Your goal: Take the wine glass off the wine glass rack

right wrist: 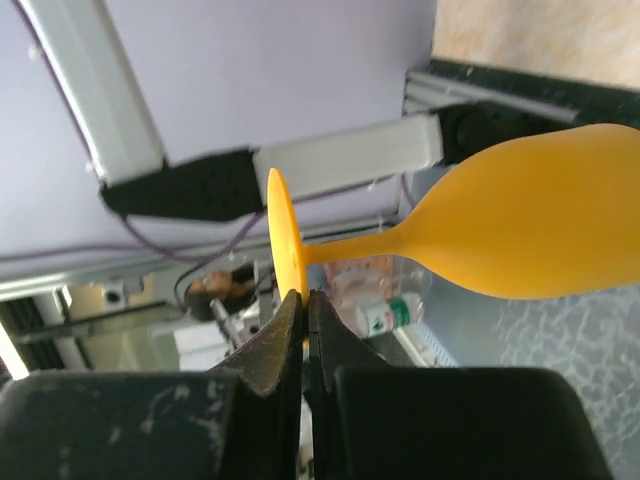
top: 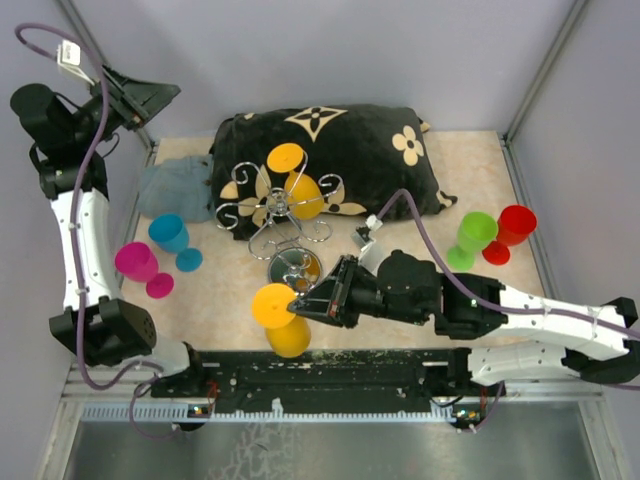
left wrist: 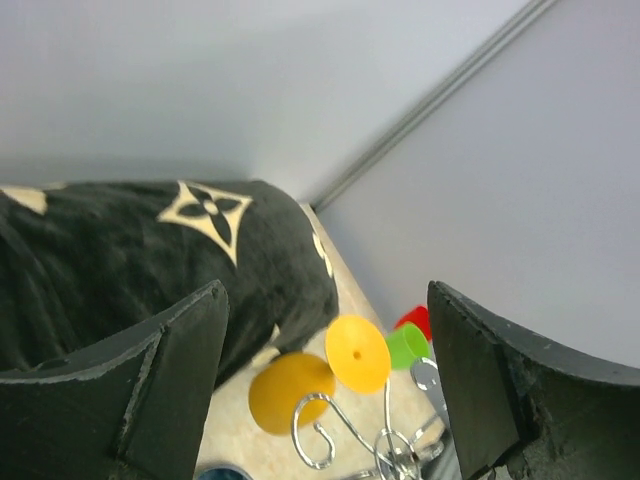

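Pinching a yellow wine glass (right wrist: 540, 230) by its disc foot, right fingers (right wrist: 275, 350) clamp; left fingers (left wrist: 180, 370) gape.

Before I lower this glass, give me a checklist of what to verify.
1. Right gripper shut on foot of held yellow glass: ok.
2. Held glass apart from the wine glass rack: ok.
3. Grip depth, fingers pinch only the foot's rim: not ok.
4. Left gripper open, raised away from the rack: ok.
5. Second yellow glass hangs on the rack: ok.
6. Landing spot beneath the held glass: cannot tell.
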Controlling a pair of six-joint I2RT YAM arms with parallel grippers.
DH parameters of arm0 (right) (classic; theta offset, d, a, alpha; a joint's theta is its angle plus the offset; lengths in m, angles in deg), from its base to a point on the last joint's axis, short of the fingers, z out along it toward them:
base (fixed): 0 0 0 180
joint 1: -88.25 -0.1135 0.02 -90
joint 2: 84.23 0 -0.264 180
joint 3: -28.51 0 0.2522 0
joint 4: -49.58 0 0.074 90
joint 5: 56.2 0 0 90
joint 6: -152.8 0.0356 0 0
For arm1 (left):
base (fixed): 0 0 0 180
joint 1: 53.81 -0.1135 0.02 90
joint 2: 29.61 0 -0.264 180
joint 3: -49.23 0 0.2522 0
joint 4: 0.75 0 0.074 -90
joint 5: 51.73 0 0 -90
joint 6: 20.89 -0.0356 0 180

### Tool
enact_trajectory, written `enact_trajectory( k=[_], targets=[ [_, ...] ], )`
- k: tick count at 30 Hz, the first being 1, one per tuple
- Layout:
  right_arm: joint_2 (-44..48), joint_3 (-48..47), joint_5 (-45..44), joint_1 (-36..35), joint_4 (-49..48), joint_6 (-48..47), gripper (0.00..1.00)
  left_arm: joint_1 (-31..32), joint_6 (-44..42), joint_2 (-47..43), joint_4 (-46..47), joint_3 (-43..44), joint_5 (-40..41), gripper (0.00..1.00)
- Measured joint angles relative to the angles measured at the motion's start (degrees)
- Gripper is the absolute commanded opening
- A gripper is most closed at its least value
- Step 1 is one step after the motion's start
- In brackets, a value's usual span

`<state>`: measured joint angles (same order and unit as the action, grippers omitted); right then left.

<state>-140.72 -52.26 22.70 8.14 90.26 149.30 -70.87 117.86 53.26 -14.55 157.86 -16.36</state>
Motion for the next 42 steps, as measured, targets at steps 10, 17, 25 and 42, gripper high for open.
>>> enact_trajectory(
  k=[10,17,25,42],
  targets=[
    [-8.04,-14.23,5.27,-2.47,-7.19,-4.15,0.00,-1.73,-0.37,4.87,-0.24,8.39,1.18,0.86],
    [-15.34,-24.15,9.53,3.43,-21.20,-10.75,0.00,-1.75,3.34,-4.28,2.08,-1.38,-1.86,0.87],
    [-22.67,-34.84,14.99,16.85,-27.65,-15.45,0.00,-1.75,6.82,-12.52,5.86,-5.16,-4.46,0.86],
    [-23.23,-18.05,30.12,44.37,-66.31,8.96,0.00,0.20,13.70,-15.76,31.63,-14.51,-8.55,0.88]
  ],
)
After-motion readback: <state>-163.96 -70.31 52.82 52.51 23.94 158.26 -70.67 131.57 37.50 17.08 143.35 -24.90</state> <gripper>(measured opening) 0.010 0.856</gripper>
